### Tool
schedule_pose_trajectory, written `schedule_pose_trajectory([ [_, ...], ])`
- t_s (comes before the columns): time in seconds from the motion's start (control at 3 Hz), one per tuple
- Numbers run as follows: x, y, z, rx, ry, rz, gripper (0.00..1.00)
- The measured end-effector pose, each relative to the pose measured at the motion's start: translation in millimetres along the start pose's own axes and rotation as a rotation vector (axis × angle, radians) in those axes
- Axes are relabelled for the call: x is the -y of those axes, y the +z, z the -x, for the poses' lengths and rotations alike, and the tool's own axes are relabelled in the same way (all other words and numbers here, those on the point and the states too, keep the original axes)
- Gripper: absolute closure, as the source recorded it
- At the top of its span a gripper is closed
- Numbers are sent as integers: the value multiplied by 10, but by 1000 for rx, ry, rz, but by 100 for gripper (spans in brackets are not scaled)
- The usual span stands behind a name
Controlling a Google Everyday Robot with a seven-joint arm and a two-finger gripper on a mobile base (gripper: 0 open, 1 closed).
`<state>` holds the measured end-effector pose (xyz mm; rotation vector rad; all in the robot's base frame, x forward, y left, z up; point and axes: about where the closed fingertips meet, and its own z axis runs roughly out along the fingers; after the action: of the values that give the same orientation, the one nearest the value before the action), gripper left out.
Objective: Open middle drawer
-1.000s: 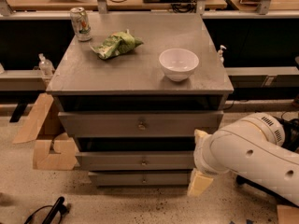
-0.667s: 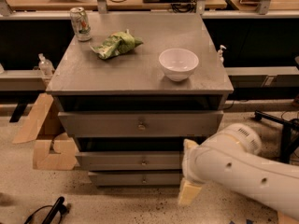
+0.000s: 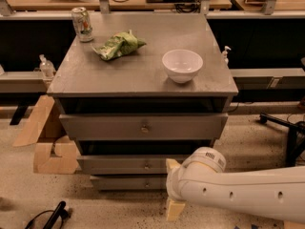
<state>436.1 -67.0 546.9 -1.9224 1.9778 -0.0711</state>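
middle drawer [image 3: 119,164] facing camera (long axis left-right), gripper [image 3: 170,189] by right end

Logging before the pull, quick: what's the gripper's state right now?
Gripper: open, fingers spread apart, low in front of the middle drawer, just right of its knob and not on it.
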Motion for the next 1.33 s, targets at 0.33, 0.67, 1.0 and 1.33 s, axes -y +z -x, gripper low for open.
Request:
schedule_pose_trajectory([
  [0.33, 59, 322, 40, 16, -60, -7, 0],
  [0.67, 215, 738, 13, -23, -107, 3, 0],
  [1.0, 314, 1066, -65, -82, -109, 26, 0],
  [1.33, 471, 1375, -187, -164, -96, 49, 0],
])
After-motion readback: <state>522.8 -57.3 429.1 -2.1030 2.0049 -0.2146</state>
